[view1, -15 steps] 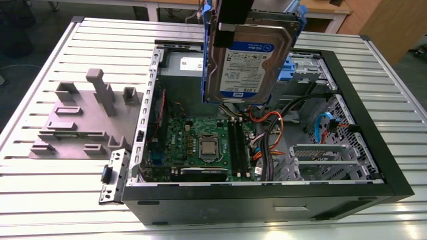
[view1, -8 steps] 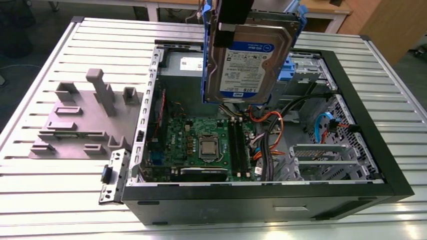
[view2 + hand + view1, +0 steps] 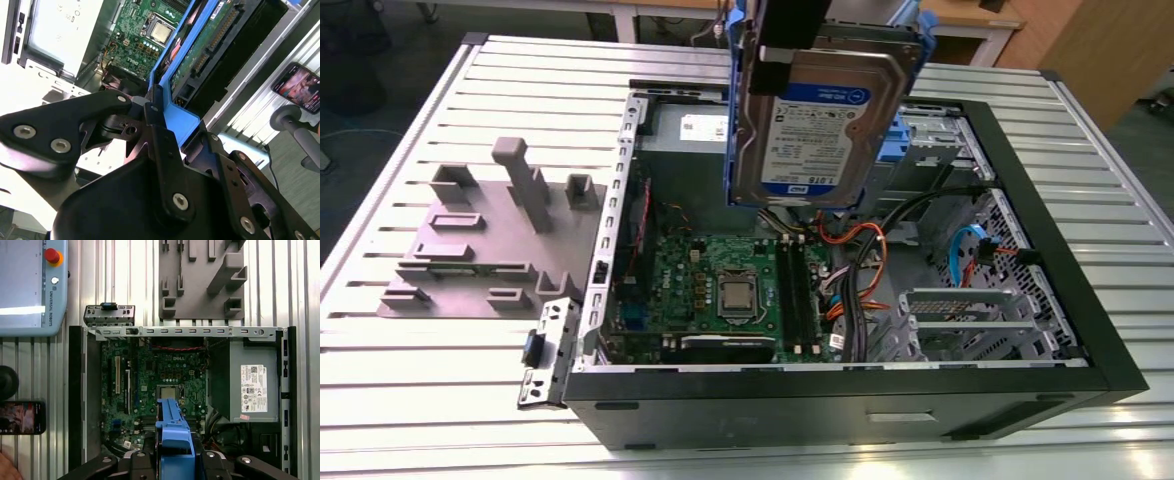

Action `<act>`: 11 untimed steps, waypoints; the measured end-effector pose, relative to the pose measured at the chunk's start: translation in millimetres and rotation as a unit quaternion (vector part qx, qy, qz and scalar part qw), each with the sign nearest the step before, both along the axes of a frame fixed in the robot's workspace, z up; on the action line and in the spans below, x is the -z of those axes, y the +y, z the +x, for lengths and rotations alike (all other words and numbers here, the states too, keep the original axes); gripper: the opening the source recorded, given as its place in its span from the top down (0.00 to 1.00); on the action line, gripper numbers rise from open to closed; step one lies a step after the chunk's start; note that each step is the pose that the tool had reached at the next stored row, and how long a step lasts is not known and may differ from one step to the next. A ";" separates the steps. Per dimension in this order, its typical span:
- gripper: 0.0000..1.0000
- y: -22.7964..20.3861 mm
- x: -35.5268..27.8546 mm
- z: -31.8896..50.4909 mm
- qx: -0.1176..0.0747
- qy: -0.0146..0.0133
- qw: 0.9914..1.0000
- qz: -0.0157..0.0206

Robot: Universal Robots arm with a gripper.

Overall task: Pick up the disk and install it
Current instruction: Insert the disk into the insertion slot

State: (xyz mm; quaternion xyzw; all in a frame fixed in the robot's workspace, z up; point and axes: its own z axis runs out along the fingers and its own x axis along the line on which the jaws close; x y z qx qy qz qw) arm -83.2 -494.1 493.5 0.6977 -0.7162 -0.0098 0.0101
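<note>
Black gripper [image 3: 160, 112], jaws clamped on blue-framed silver rectangular disk [image 3: 814, 125], upper centre of exterior view. Disk long axis vertical, hanging above open black computer case [image 3: 854, 405].

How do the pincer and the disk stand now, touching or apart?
Touching. In the second wrist view the pincer grips the disk by its blue carrier frame, with no gap between them.

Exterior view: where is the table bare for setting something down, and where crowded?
Free: the table strip between the grey fixture plate and the near edge; also the strip on the exterior view's right of the case. Crowded: inside the case, under the disk.
</note>
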 end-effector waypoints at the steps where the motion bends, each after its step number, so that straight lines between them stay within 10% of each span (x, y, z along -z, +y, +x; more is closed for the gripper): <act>1: 0.64 0.0 0.0 1.0 0.000 0.000 1.000 0.000; 11: 0.64 0.1 0.1 11.4 0.000 0.000 1.000 0.000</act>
